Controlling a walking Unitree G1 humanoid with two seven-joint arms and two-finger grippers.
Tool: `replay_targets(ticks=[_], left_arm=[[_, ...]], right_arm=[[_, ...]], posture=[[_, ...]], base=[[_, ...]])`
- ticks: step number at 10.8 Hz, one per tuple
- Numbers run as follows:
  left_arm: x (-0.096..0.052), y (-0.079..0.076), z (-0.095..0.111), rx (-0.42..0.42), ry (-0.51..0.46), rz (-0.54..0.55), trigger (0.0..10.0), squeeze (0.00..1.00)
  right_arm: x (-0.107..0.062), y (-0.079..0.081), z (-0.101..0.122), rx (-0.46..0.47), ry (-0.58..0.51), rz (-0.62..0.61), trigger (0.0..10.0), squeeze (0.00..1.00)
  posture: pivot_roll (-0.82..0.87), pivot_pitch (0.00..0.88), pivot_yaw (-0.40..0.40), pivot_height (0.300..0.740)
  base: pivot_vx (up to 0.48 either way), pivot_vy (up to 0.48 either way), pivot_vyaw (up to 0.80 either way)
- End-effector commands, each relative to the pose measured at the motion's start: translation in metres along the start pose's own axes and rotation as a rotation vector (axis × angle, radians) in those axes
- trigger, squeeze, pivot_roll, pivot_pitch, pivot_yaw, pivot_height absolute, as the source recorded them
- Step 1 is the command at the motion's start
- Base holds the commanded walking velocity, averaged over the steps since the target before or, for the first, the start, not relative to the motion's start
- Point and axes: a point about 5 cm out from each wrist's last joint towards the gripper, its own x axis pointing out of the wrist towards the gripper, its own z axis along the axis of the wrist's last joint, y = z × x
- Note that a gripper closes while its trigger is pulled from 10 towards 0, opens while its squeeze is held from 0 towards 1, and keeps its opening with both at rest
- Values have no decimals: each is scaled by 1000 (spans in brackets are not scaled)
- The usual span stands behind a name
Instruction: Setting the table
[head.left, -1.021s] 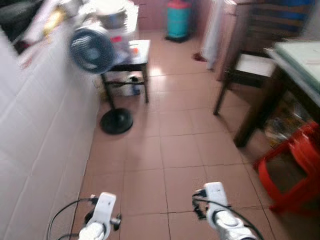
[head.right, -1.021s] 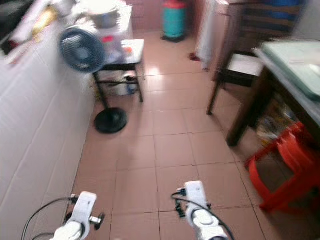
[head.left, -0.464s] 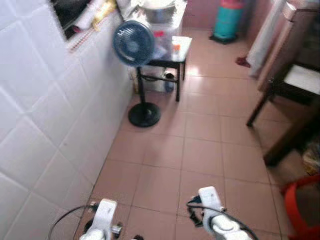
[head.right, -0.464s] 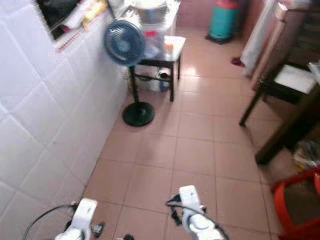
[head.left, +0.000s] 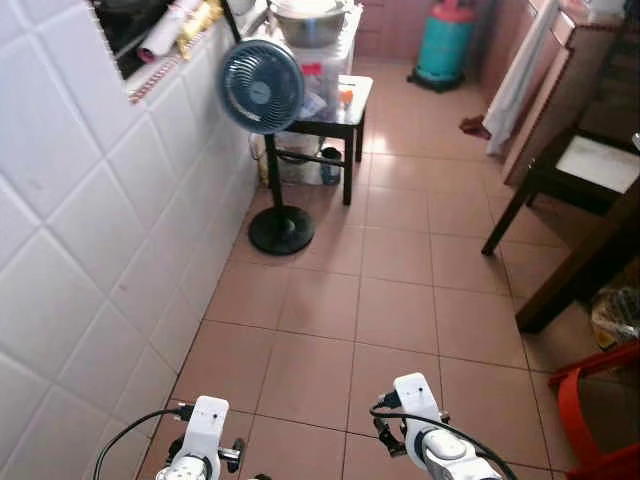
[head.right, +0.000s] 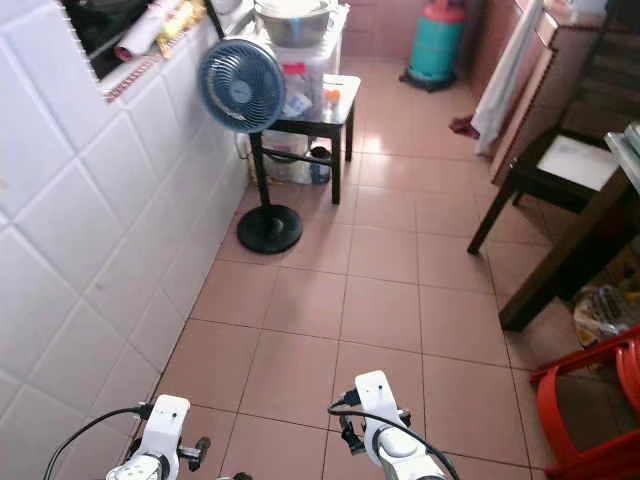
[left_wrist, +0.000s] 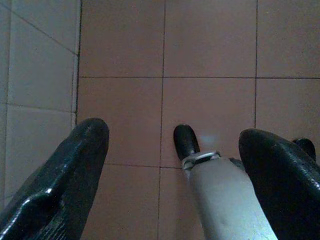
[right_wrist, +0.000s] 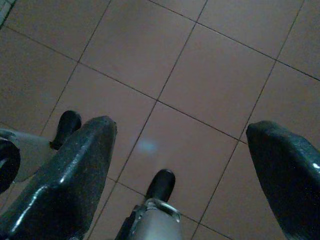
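Ahead by the tiled wall (head.left: 90, 230), a fan (head.left: 262, 86) fronts a small desk (head.left: 345, 105) carrying a steel pot (head.left: 308, 20). Both my left claw (left_wrist: 170, 165) and right claw (right_wrist: 182, 160) hang spread wide, empty, above floor tiles (head.left: 390, 290).

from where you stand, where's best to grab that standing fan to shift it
Grip the fan's thin black upright pole, midway between the round head and the flat disc base. Come from the open floor side, since the white tiled wall blocks its other side.

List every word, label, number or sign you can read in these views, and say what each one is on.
No text can be read.
Clear plastic containers on the small table: red and orange label patches, too small to read.
Fan: hub badge, too blurred to read.
Teal gas cylinder: no markings legible.
Packets under the dark table: print too blurred to read.
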Motion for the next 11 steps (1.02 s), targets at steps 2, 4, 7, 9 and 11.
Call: replay_targets(ticks=[2,4,7,9,11], left_arm=[[-1,1,-4,-3,7,-11,10000,0],[0,-2,-2,29,5,-30,10000,0],[-1,-1,-3,44,10,-40,10000,0],[-1,-1,-4,58,15,-46,10000,0],[-1,-2,-4,63,20,-48,10000,0]], right_arm=[[-2,1,-12,-6,39,-4,10000,0],[-2,0,-13,-3,42,-6,10000,0],[-2,1,-14,-5,45,-1,10000,0],[-3,2,-16,-1,50,-4,10000,0],[-3,1,-17,-6,54,-7,10000,0]], posture=[[-6,103,6,740],[-9,102,7,740],[-15,107,22,740],[-17,108,25,740],[-24,104,25,740]], base=[[313,0,0],[381,0,0],[389,0,0],[377,253,0],[360,289,0]])
